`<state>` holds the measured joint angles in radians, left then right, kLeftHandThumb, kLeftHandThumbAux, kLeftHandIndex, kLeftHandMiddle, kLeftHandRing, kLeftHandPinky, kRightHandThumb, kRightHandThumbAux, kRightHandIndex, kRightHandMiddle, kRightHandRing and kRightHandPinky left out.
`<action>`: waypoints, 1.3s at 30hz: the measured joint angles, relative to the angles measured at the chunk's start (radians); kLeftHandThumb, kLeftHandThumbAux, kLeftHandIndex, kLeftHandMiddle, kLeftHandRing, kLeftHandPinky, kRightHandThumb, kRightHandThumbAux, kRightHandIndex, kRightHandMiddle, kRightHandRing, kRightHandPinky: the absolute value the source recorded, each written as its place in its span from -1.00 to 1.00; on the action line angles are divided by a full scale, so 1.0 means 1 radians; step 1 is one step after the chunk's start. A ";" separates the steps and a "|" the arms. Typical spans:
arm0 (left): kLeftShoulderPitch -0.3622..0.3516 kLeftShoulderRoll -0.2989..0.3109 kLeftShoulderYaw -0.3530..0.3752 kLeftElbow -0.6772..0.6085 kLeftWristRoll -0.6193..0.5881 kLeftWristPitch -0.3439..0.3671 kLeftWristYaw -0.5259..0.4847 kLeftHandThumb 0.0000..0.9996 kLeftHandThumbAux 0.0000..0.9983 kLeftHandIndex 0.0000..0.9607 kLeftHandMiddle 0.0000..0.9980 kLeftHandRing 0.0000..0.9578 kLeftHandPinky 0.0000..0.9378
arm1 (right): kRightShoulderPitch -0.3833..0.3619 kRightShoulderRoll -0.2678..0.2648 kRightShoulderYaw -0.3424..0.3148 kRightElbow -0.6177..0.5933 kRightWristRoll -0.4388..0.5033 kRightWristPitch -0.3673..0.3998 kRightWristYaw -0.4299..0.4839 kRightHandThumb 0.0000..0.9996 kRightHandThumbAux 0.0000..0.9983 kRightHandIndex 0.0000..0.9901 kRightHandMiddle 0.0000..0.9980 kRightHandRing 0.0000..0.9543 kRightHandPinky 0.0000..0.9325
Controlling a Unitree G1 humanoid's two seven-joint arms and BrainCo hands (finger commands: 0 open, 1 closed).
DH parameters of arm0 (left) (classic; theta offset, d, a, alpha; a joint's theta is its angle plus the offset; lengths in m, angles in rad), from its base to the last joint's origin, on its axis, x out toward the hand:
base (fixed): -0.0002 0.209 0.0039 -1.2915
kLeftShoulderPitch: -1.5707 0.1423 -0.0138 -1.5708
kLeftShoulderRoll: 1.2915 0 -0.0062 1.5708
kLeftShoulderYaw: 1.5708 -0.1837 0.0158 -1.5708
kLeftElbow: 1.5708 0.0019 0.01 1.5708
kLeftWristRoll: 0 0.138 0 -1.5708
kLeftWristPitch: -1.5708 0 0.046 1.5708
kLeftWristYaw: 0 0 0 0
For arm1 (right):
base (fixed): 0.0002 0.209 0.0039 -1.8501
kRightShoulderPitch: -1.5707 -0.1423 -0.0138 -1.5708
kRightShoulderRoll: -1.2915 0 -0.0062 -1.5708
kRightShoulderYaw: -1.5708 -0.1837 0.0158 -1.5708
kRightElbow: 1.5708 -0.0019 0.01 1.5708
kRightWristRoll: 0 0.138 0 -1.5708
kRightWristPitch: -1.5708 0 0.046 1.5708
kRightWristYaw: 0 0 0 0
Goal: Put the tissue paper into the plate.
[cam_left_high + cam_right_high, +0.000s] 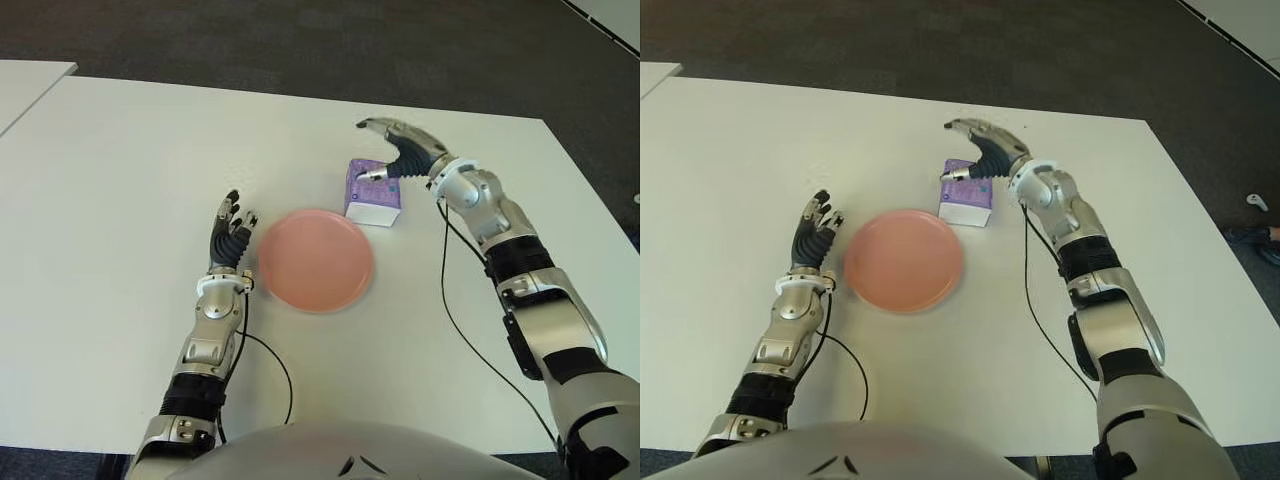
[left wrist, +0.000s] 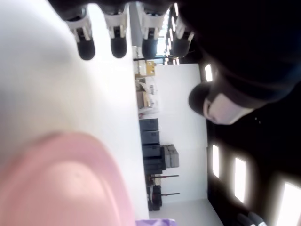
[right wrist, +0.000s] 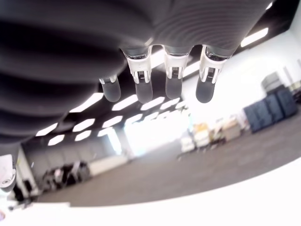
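Observation:
A small purple and white tissue pack (image 1: 372,196) lies on the white table (image 1: 120,200), just beyond the right rim of a round pink plate (image 1: 316,259). My right hand (image 1: 385,150) hovers over the pack with its fingers (image 3: 171,77) stretched out and its thumb resting near the pack's top; nothing is grasped. My left hand (image 1: 230,232) shows to the left of the plate, fingers extended upward and holding nothing. The plate holds nothing.
The table's far edge (image 1: 300,98) meets dark carpet. A second white table's corner (image 1: 30,75) shows at the far left. Black cables (image 1: 450,310) trail from both forearms across the table.

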<state>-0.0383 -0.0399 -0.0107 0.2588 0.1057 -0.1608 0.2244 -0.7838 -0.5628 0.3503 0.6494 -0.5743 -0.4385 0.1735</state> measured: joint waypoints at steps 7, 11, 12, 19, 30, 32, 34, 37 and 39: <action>-0.026 0.014 0.014 0.069 -0.008 -0.059 -0.002 -1.00 0.08 -1.00 -1.00 -1.00 -1.00 | -0.059 0.006 0.059 0.153 -0.051 -0.087 -0.025 -0.36 -0.23 -1.00 -1.00 -1.00 -0.97; -0.036 0.017 0.023 0.099 -0.007 -0.089 -0.002 -1.00 0.06 -1.00 -1.00 -1.00 -1.00 | -0.083 0.010 0.081 0.220 -0.071 -0.118 -0.049 -0.39 -0.23 -1.00 -1.00 -1.00 -0.97; -0.039 0.017 0.025 0.106 -0.007 -0.096 -0.002 -1.00 0.06 -1.00 -1.00 -1.00 -1.00 | -0.086 0.012 0.086 0.233 -0.074 -0.124 -0.052 -0.39 -0.23 -1.00 -1.00 -1.00 -0.97; -0.065 0.017 0.031 0.160 0.004 -0.139 0.012 -1.00 0.05 -1.00 -1.00 -1.00 -1.00 | -0.096 0.032 0.133 0.323 -0.105 -0.152 -0.063 -0.42 -0.21 -1.00 -1.00 -1.00 -0.96; -0.074 0.017 0.035 0.199 0.011 -0.182 0.012 -1.00 0.02 -1.00 -1.00 -1.00 -1.00 | -0.107 0.037 0.161 0.375 -0.127 -0.168 -0.074 -0.40 -0.16 -1.00 -1.00 -1.00 -0.98; -0.077 0.017 0.035 0.203 0.011 -0.183 0.012 -1.00 0.01 -1.00 -1.00 -1.00 -1.00 | -0.111 0.038 0.164 0.377 -0.128 -0.168 -0.073 -0.40 -0.14 -1.00 -1.00 -1.00 -0.99; -0.079 0.017 0.036 0.205 0.010 -0.183 0.012 -1.00 0.01 -1.00 -1.00 -1.00 -1.00 | -0.114 0.039 0.168 0.377 -0.128 -0.168 -0.069 -0.39 -0.13 -1.00 -1.00 -1.00 -0.99; -0.080 0.017 0.036 0.205 0.010 -0.183 0.012 -1.00 0.01 -1.00 -1.00 -1.00 -1.00 | -0.118 0.040 0.171 0.377 -0.128 -0.168 -0.065 -0.39 -0.12 -1.00 -1.00 -1.00 -0.98; -0.081 0.016 0.036 0.205 0.010 -0.183 0.012 -1.00 0.01 -1.00 -1.00 -1.00 -1.00 | -0.119 0.040 0.173 0.377 -0.128 -0.168 -0.064 -0.40 -0.12 -1.00 -1.00 -1.00 -0.98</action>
<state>-0.1189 -0.0235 0.0255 0.4642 0.1154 -0.3437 0.2368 -0.9031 -0.5232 0.5229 1.0264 -0.7022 -0.6064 0.1099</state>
